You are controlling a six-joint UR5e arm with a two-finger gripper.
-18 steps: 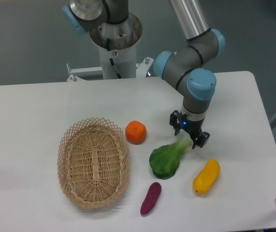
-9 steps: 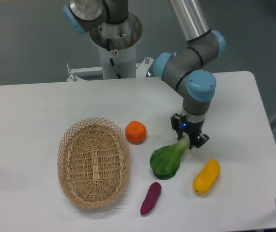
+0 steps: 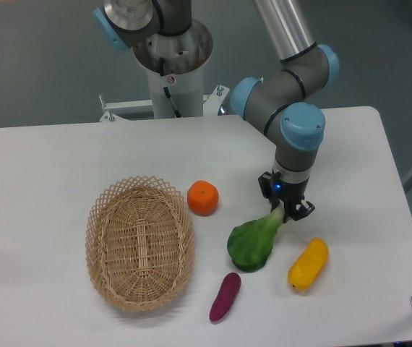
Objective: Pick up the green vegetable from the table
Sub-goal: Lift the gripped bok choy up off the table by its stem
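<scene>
Gripper [image 3: 285,206] points down over the right-centre of the table [image 3: 47,159], jaws clamped on the pale stalk end of the green vegetable [image 3: 252,242]. Veg slants down-left from the fingers; dark leafy end looks to be touching or just off the tabletop, can't tell which. Orange [image 3: 202,198] sits left of the veg, near but apart. Wicker basket [image 3: 139,242], oval, lies further left, w/ nothing visible inside. Purple eggplant-like piece [image 3: 225,296] lies near side of the veg, just below the leaves. Yellow oblong vegetable [image 3: 308,264] is right of the leaves, near side of the gripper, not touching either. Arm base [image 3: 170,58] stands at far edge, behind the table.
</scene>
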